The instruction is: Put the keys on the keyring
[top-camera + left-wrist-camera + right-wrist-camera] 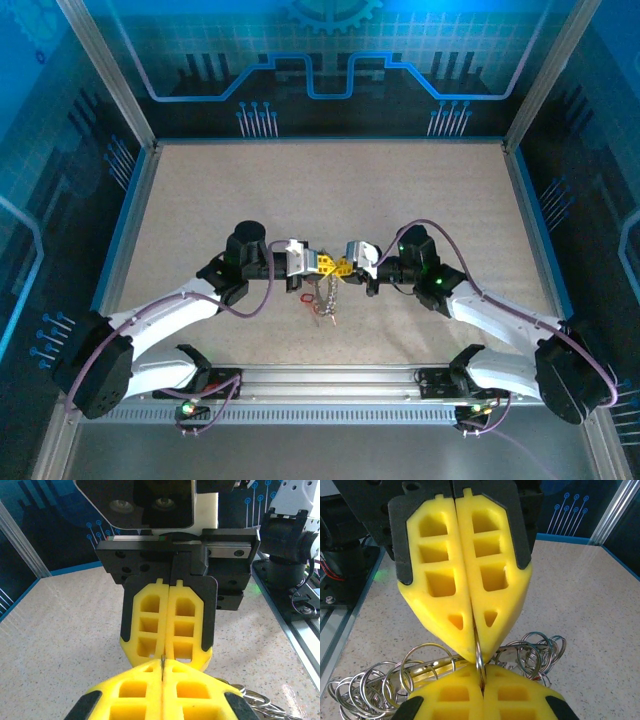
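Left tool (162, 664) and right tool (482, 675) meet tip to tip above the desk (300, 200), both clamped shut on the keyring (479, 652), held edge-on between them. Hold 1 grip firm; reposition the other to spread the coil. Avoid snagging the hanging ring chain (327, 295).

In the right wrist view the keyring (479, 661) stands edge-on, and most of it is hidden between the yellow fingers (440, 600). The heap of small rings (365, 690) behind is partly covered and cut off by the lower edge. From above, the hanging chain (328, 290) and the red piece (307, 298) beside it are small.
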Controlling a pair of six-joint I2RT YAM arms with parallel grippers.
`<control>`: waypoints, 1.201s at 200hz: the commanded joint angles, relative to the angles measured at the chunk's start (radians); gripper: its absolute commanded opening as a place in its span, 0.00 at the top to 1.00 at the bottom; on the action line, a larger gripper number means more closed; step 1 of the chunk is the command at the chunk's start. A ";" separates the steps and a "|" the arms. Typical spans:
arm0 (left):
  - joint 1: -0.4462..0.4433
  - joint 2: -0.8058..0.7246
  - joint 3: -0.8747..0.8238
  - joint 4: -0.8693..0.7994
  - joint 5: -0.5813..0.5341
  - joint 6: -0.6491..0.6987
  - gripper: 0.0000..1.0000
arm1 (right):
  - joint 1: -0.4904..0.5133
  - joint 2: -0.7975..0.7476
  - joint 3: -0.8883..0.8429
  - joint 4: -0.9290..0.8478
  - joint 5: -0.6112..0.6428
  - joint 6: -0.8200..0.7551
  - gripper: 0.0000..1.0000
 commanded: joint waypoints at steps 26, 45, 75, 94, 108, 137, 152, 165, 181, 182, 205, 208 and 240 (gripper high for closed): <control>-0.008 0.000 0.034 -0.154 -0.073 0.153 0.91 | 0.020 -0.068 0.048 -0.146 0.142 -0.041 1.00; -0.016 0.029 0.071 -0.237 -0.163 0.171 0.95 | 0.034 -0.078 0.070 -0.212 0.195 -0.075 1.00; -0.018 0.055 0.075 -0.233 -0.171 0.167 1.00 | 0.041 -0.101 0.067 -0.208 0.206 -0.061 1.00; -0.022 0.050 0.073 -0.237 -0.178 0.168 1.00 | 0.041 -0.121 0.049 -0.193 0.202 -0.071 1.00; -0.022 0.049 0.070 -0.236 -0.193 0.170 1.00 | 0.041 -0.141 0.041 -0.191 0.211 -0.071 1.00; -0.022 0.051 0.078 -0.249 -0.172 0.171 1.00 | 0.041 -0.170 0.015 -0.163 0.179 -0.071 1.00; -0.024 0.052 0.076 -0.240 -0.164 0.166 1.00 | 0.041 -0.170 0.017 -0.162 0.170 -0.068 1.00; -0.025 0.054 0.074 -0.229 -0.161 0.158 1.00 | 0.041 -0.167 0.018 -0.154 0.161 -0.059 1.00; -0.025 0.055 0.077 -0.229 -0.149 0.154 1.00 | 0.041 -0.158 0.014 -0.145 0.144 -0.066 1.00; -0.025 0.054 0.078 -0.229 -0.148 0.155 1.00 | 0.041 -0.157 0.015 -0.145 0.144 -0.066 1.00; -0.024 0.048 0.074 -0.211 -0.139 0.137 0.94 | 0.041 -0.140 0.026 -0.151 0.138 -0.063 1.00; -0.024 0.049 0.073 -0.206 -0.138 0.134 0.92 | 0.041 -0.139 0.025 -0.146 0.137 -0.060 1.00; -0.025 0.049 0.079 -0.204 -0.110 0.121 0.85 | 0.042 -0.113 0.031 -0.138 0.131 -0.061 1.00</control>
